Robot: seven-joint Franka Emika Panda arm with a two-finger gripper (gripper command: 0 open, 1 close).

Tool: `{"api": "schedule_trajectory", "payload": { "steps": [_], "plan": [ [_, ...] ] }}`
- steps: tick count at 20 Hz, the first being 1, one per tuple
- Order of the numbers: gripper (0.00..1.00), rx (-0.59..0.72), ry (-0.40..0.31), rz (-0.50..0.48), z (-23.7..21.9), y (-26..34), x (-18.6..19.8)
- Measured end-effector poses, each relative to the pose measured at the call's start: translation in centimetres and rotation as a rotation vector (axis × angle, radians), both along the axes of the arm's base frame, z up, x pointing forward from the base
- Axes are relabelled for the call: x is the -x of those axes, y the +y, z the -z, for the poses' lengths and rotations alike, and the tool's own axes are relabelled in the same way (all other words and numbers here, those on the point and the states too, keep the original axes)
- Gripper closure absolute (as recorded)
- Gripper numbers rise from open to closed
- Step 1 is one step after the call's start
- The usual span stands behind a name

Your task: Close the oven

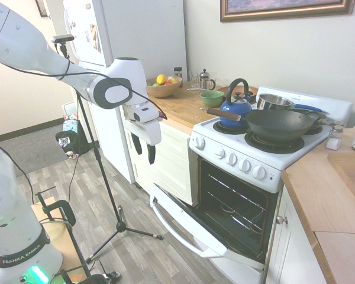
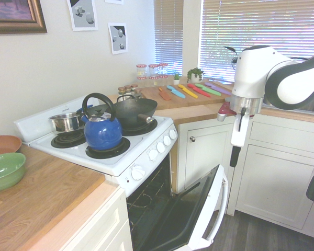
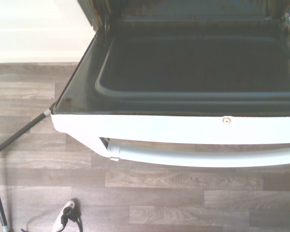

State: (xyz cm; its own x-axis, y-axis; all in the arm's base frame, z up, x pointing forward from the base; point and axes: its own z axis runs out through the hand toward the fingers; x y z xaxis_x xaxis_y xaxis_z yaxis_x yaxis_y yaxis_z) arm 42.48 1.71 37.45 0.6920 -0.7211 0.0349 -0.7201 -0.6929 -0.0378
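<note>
The white oven [image 1: 242, 163] stands between wooden counters with its drop-down door [image 1: 186, 220] lowered, showing the dark racked inside [image 1: 236, 207]. The door's long white handle [image 1: 173, 228] runs along the front edge. From the other side, the door [image 2: 191, 219] slopes down toward the floor. My gripper [image 1: 144, 157] hangs in the air, pointing down, above and outside the door's front edge and touching nothing. It is open and holds nothing. It also hangs beside the cabinets [image 2: 233, 163]. The wrist view looks straight down on the door's inner panel [image 3: 193, 72] and handle [image 3: 208, 157].
A blue kettle [image 1: 235, 107], a black wok [image 1: 281, 123] and a steel pot [image 1: 274, 101] sit on the burners. White cabinets [image 1: 165, 157] flank the oven, and a tall white refrigerator [image 1: 130, 35] stands behind the arm. Grey wood floor [image 3: 159, 203] lies below the door.
</note>
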Motion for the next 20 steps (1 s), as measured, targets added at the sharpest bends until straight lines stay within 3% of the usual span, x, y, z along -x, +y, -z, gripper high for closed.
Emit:
{"api": "schedule_trajectory", "payload": {
  "steps": [3,7,12,16,20],
  "plan": [
    [0.00,-0.005,0.012,0.005,0.1,0.0,0.0],
    [0.00,0.018,0.088,0.036,2.1,-1.5,-0.6],
    [0.00,-0.015,0.216,0.069,12.4,-3.4,-2.3],
    [0.00,-0.051,0.238,0.057,20.7,-5.9,-4.8],
    [0.00,-0.047,0.250,0.059,25.5,-8.1,-6.6]
  ]
}}
